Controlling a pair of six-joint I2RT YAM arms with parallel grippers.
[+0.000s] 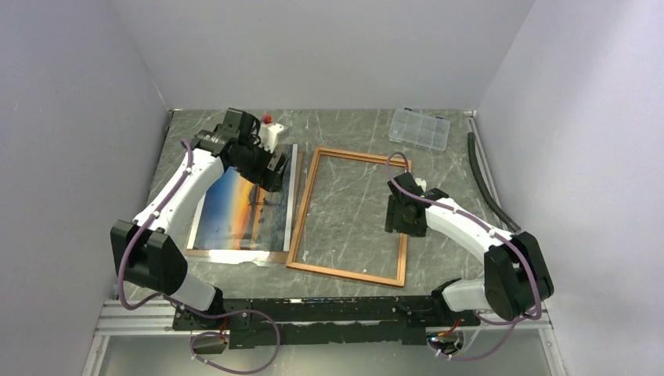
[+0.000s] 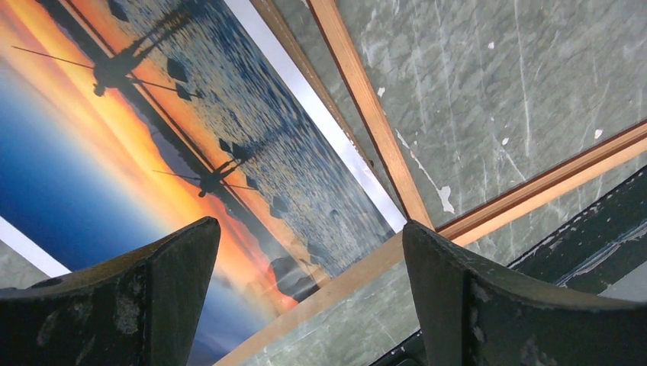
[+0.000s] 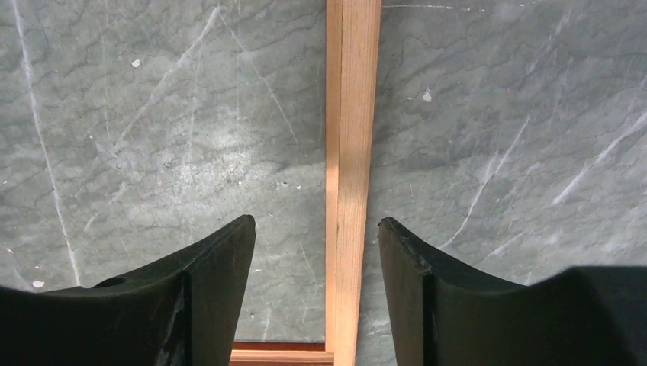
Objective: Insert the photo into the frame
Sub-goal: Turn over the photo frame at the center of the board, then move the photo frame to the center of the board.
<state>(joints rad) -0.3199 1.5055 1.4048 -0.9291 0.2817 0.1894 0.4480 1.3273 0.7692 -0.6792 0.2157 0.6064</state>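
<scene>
The photo [image 1: 244, 205], an orange sunset with blue sky, lies face up at the left of the table on a brown backing board [image 2: 358, 276]. To its right the frame [image 1: 348, 275] lies flat, its inside showing bare table. My left gripper [image 1: 272, 174] hovers open over the photo's far right part. In the left wrist view the photo [image 2: 114, 145] and the frame's rail [image 2: 366, 114] show beyond the wide-apart fingers [image 2: 183, 267]. My right gripper [image 1: 405, 218] is over the frame's right rail [image 3: 351, 152], open, with the rail between the fingers and touching neither.
A clear plastic compartment box [image 1: 420, 128] sits at the back right. A black hose [image 1: 485, 184] runs along the right wall. A white object with a red cap [image 1: 270, 128] is part of the left gripper. Walls close in the table on three sides.
</scene>
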